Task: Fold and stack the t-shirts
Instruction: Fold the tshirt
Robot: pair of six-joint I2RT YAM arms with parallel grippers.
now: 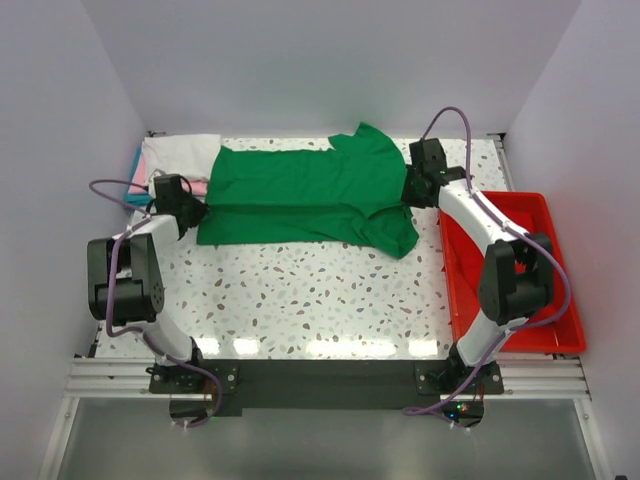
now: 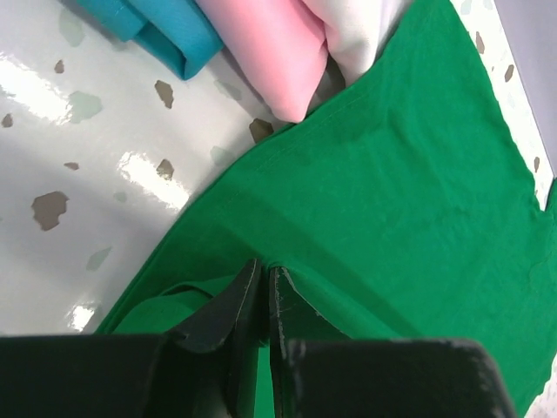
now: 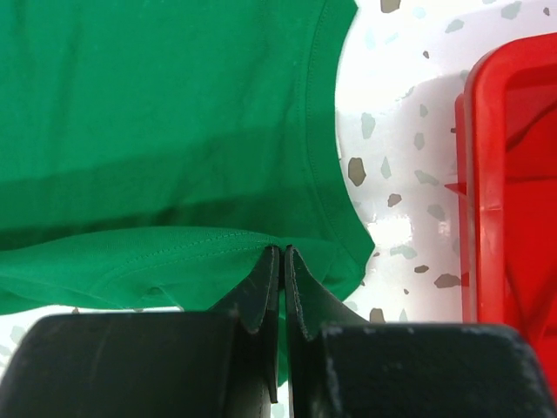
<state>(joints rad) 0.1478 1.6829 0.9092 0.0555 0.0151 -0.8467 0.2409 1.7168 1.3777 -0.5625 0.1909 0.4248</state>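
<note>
The green t-shirt (image 1: 305, 192) lies across the back of the table, its lower part folded up lengthwise. My left gripper (image 1: 190, 211) is shut on its left edge, seen in the left wrist view (image 2: 264, 266) pinching a fold of green cloth (image 2: 409, 174). My right gripper (image 1: 410, 188) is shut on the shirt's right end; in the right wrist view (image 3: 283, 251) the jaws pinch the hem of the green cloth (image 3: 157, 122). Folded white (image 1: 180, 155), pink (image 2: 270, 52) and teal (image 2: 165, 30) shirts are stacked at the back left, beside the green shirt.
A red plastic tray (image 1: 515, 270) stands at the right edge of the table, also in the right wrist view (image 3: 509, 174). The terrazzo tabletop (image 1: 310, 300) stretches in front of the shirt. White walls close in the back and sides.
</note>
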